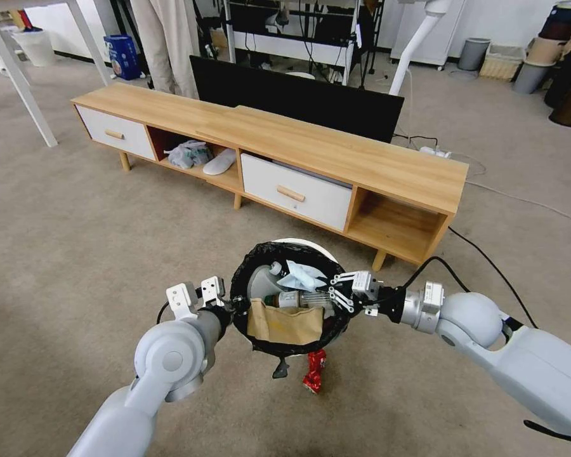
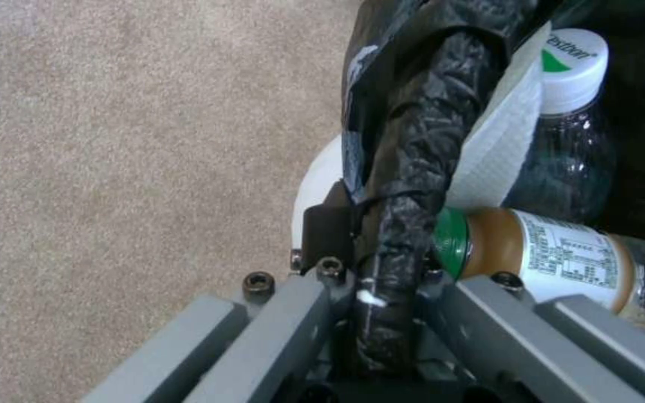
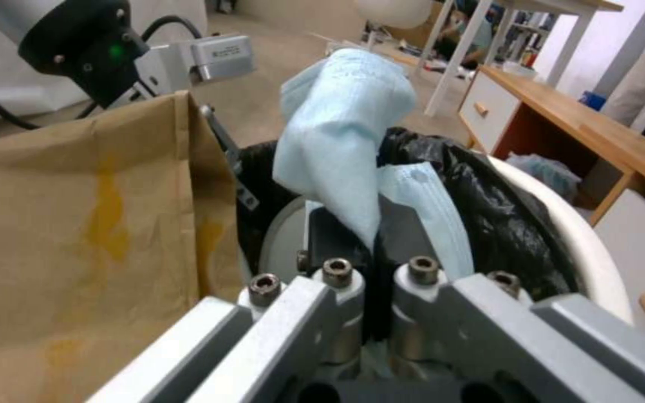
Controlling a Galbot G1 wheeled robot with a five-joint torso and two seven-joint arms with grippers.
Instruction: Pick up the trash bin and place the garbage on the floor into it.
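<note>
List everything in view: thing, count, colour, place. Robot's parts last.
trash bin: 1, white with black liner, held above the carpet
paper bag: 1, brown, in bin
bottles: 2, clear, in bin
face mask: 1, pale blue, over bin at right gripper
tissue: 1, white, in bin
snack bag: 1, red, on floor below bin
cabinet: 1, wood and white, behind bin
left gripper: shut on bin rim
right gripper: shut on face mask

Crinkly glossy black plastic bin liner (image 2: 412, 168); matt brown paper bag (image 3: 76, 235); short-pile carpet (image 1: 76, 254)
</note>
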